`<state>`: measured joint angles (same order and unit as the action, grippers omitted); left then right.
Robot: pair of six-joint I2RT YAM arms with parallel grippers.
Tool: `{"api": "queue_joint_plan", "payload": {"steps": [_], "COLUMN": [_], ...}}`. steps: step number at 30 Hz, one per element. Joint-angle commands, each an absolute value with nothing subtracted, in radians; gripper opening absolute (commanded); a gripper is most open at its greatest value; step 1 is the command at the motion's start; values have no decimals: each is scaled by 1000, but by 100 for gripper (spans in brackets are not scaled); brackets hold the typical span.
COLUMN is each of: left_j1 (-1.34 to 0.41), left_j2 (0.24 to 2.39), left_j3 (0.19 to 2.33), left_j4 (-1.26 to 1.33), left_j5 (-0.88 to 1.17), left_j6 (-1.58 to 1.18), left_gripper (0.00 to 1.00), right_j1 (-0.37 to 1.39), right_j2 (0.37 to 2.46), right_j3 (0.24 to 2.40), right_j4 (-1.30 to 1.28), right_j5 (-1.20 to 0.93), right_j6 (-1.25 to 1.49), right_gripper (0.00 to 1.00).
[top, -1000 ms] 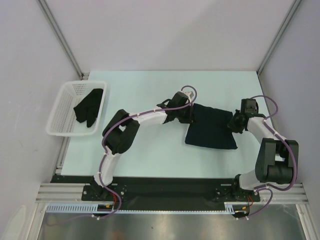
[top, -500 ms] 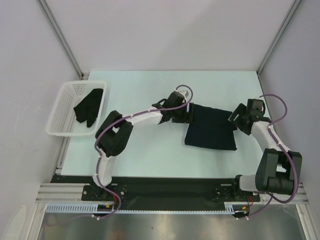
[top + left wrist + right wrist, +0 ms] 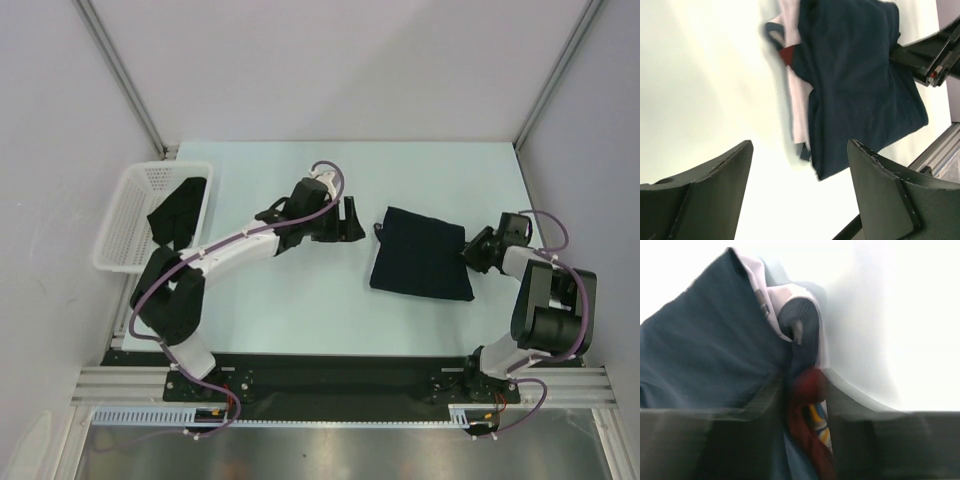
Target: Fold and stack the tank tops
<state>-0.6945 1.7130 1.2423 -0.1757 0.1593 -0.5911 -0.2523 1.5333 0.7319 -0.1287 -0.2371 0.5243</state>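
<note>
The navy tank top [image 3: 420,253] lies folded on the table, on top of the white tank top, whose pale edge [image 3: 797,100] shows along its side in the left wrist view, under the navy cloth [image 3: 860,85]. My left gripper [image 3: 352,222] is open and empty just left of the stack, apart from it, its fingers [image 3: 800,145] wide over bare table. My right gripper [image 3: 478,250] is at the stack's right edge. In the blurred right wrist view its fingers [image 3: 807,385] stand either side of the cloth edge, with dark-red trim [image 3: 807,405] and yellow-blue print between them.
A white basket [image 3: 150,167] stands at the far left of the table [image 3: 300,300], with a dark cloth [image 3: 178,218] inside. Grey walls and metal posts enclose the table on three sides. The arms' bases are at the near edge.
My left gripper has let go of the stack's left edge, opened and pulled back to the left. The right gripper has loosened and is still at the stack's right edge.
</note>
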Motion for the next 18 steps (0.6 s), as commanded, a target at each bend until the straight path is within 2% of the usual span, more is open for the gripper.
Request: {"api": "queue_joint_plan", "payload": {"steps": [1, 4, 9, 15, 17, 18], "left_j1": [-664, -650, -635, -617, -611, -606], "left_j2": [1603, 1557, 1523, 1496, 1474, 1464], "left_j3": [1192, 1166, 1158, 1138, 1126, 1111], "left_j4": [-176, -189, -204, -209, -206, -207], "left_j5": [141, 132, 137, 135, 126, 124], "left_j6": [-555, -546, -538, -537, -538, -537], "left_gripper": [82, 82, 82, 82, 82, 82], "right_j1": [-271, -328, -552, -770, -788, -792], "right_j2": [1583, 1589, 1488, 1104, 964, 927], "right_j3": [681, 667, 602, 437, 431, 440], "right_j4": [-9, 46, 66, -53, -164, -196], "right_j5": [-316, -339, -348, -129, -5, 90], "right_j6": [581, 618, 708, 787, 799, 804], "right_gripper": [24, 0, 0, 0, 50, 71]}}
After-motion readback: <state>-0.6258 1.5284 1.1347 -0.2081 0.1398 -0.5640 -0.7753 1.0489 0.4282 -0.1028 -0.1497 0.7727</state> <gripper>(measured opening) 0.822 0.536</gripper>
